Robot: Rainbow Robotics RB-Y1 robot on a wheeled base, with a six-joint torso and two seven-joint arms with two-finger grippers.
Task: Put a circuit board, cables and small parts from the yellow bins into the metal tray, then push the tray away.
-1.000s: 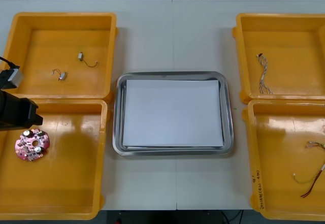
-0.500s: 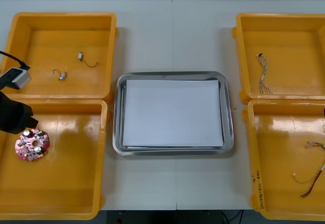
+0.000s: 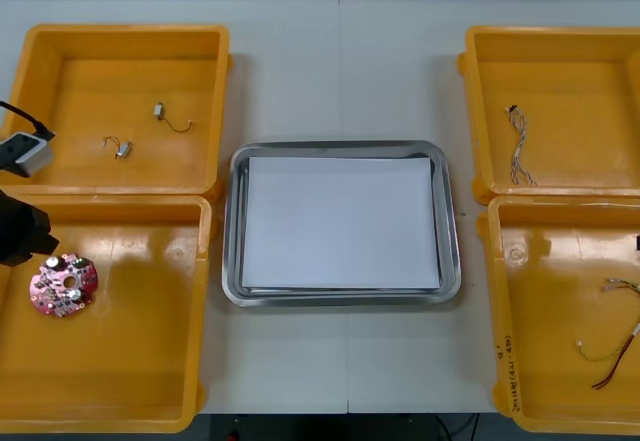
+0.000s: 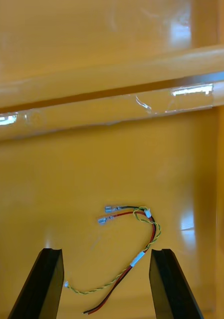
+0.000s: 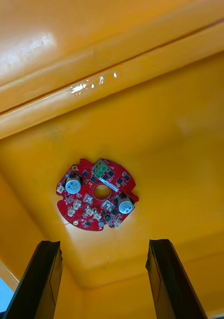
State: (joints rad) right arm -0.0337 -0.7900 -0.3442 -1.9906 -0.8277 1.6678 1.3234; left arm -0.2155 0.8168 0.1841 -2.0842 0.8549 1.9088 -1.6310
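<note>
The task is at its first step: nothing from the bins is in the tray (image 3: 340, 148) yet, whose inside shows white. The tray sits on the table (image 3: 340, 71) between the 4 bins.

The left gripper (image 5: 104, 248) hovers over the near left bin (image 3: 130, 361). Its fingers are spread wide and hold nothing. The circuit board (image 5: 87, 203) lies flat on the bin floor just beyond them, close to the bin's left wall. The right gripper (image 4: 106, 251) hangs over the near right bin (image 3: 550, 361), also wide open and empty, with the red and yellow cable (image 4: 137, 259) partly between its fingers.

The next move probably calls for the left gripper to go down and slightly forward, so that its fingers straddle the board's rim before they close. The flat board so near the wall could make that grasp awkward.

In the front view the left arm is cut off by the left edge, so its height above the board is hard to judge. The 2 small metal parts (image 3: 158, 111) in the far left bin (image 3: 120, 33) are too small to identify. The thin cable (image 3: 520, 156) in the far right bin (image 3: 550, 33) shows no clear colour.
</note>
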